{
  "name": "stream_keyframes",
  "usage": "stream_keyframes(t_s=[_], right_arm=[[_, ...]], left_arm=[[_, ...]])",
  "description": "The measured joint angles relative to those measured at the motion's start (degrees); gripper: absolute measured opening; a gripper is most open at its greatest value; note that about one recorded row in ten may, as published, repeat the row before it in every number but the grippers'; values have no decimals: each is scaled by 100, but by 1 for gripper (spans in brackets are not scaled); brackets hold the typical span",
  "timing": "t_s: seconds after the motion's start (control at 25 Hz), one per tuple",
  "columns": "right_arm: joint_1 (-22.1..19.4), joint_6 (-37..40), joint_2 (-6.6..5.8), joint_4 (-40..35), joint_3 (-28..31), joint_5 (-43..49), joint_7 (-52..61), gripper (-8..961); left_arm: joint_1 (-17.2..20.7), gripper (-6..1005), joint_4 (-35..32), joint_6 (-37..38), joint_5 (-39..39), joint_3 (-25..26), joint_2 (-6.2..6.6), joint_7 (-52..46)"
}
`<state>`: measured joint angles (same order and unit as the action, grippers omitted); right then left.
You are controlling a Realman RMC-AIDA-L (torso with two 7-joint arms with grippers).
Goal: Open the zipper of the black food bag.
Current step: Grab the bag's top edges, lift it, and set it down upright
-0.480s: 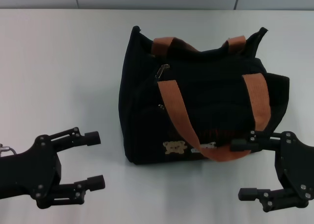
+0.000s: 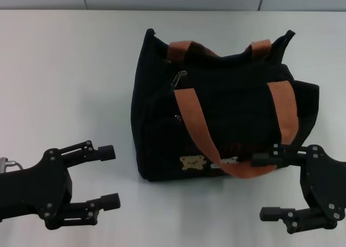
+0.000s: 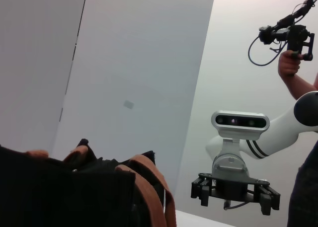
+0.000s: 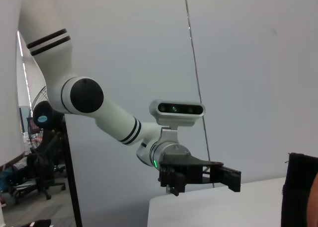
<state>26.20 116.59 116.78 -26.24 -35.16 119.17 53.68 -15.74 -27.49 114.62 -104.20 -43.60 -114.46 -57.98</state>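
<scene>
So, black food bag (image 2: 221, 112) sits upright mid-counter (image 2: 70, 63), slightly toward the robot's right, front face with the tan bear patch (image 2: 192, 162) and white patch (image 2: 227, 161) turned to the robot. Orange-brown webbing handles (image 2: 197, 125): the near one flops down over the front face in a loop, the far one stands up along the top edge. Zipper (image 2: 178, 78) runs along the bag's top; silver pull tab sits near the top corner on the robot's left, just beside the far handle's left end. Zipper looks closed from the head view, can't confirm along the full length since the track is black on black. Left end effector (image 2: 110, 177) is low at the near-left of the counter, just a little way from the bag, fingers spread and pointing toward it, holding nothing. Right end effector (image 2: 259, 186) is at the near-right; its upper finger overlaps the bottom of the drooping handle loop in the head view, can't tell whether it touches. Fingers spread wide, nothing gripped. Left wrist view shows the bag top (image 3: 74, 187) close up, with the right end effector (image 3: 233, 192) beyond it. Right wrist view shows the left end effector (image 4: 218, 176) across the counter and a sliver of the bag (image 4: 300, 187) at the edge.
</scene>
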Motion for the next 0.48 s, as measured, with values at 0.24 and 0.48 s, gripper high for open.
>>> stream_keyframes(t_s=[0.24,0.48], right_arm=[[-21,-167,-2,45,539,-11,92,806],[-95,-407,-4,168,1221,-11,170,806]], left_arm=[[-34,827,123,-497,36,191,-134,-3],[-117,825,293,-1390,48,644,-418,114]])
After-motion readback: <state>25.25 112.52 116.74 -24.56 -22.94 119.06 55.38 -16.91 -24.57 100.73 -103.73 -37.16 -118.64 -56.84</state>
